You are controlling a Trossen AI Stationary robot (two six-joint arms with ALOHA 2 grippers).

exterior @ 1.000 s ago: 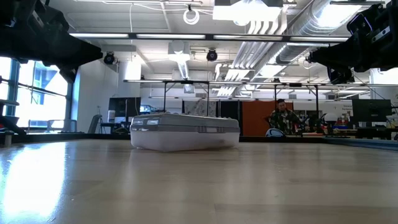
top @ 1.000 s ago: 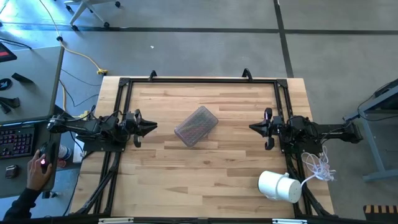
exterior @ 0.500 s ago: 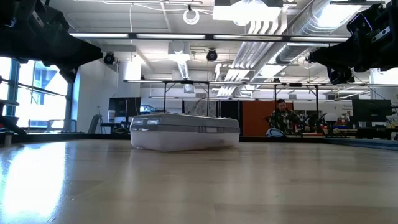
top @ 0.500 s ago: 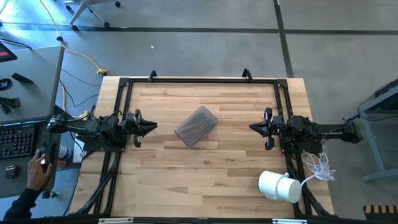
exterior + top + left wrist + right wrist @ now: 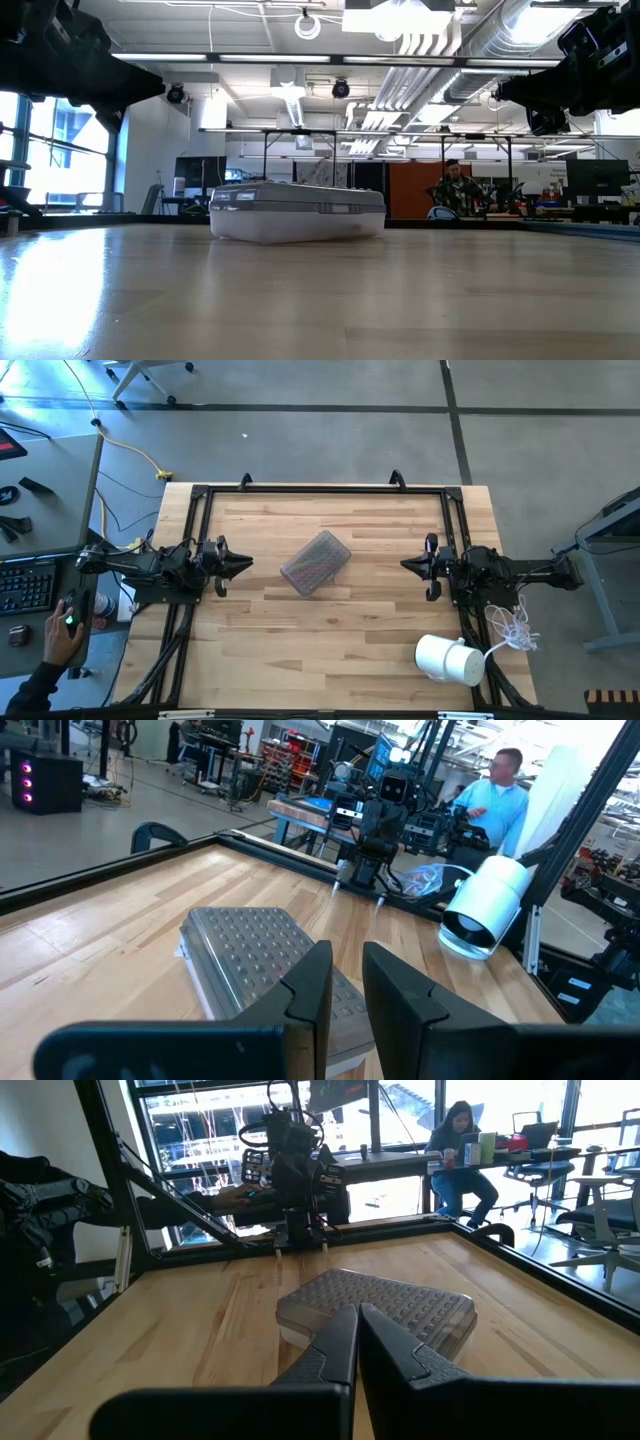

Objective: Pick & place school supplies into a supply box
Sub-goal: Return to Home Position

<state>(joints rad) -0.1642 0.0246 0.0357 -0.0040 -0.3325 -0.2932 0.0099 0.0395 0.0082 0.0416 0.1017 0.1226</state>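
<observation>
Mid-frame in high view, supply box (image 5: 316, 562) sits lid shut w/ supplies inside (task looks done); left gripper (image 5: 243, 565) narrowly parted, right gripper (image 5: 408, 565) shut, both empty, nothing left to pick.

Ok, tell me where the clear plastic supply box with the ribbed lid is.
In the high view, the clear ribbed-lid supply box lies closed and askew at the wooden table's middle, between the left gripper and right gripper.

A pale wooden bench (image 5: 330, 650), edged by a black frame (image 5: 320, 489), was seen. The closed supply box (image 5: 315, 562) lay slantwise near its middle. A white cylinder (image 5: 449, 659) lay on its side at one corner, beside a white cord (image 5: 514, 626).
</observation>
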